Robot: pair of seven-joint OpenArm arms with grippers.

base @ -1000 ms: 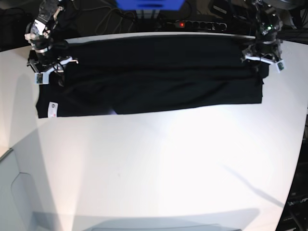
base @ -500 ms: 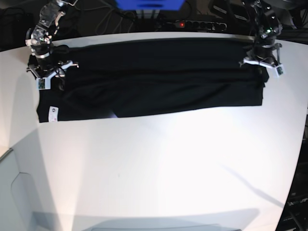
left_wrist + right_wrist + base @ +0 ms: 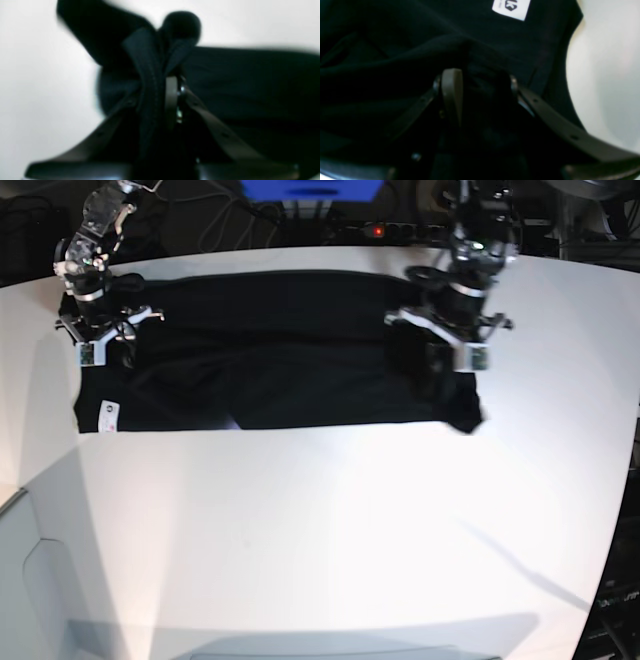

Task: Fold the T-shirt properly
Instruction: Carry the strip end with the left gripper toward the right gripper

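The black T-shirt lies spread along the far side of the white table. Its white label sits at the near left corner. My left gripper is shut on the shirt's right end, which hangs bunched and lifted over the rest of the shirt. In the left wrist view, folded cloth is pinched in that gripper. My right gripper hovers over the shirt's far left part. Its jaws stand open above a ridge of cloth in the right wrist view, just behind the label.
A power strip with a red light and cables lies behind the table's far edge, beside a blue object. The bare white tabletop stretches in front of the shirt to the near edge.
My left gripper closed on the shirt's right end and carried it leftward over the shirt, shortening the spread. The right gripper shifted slightly toward the near edge and stayed open.
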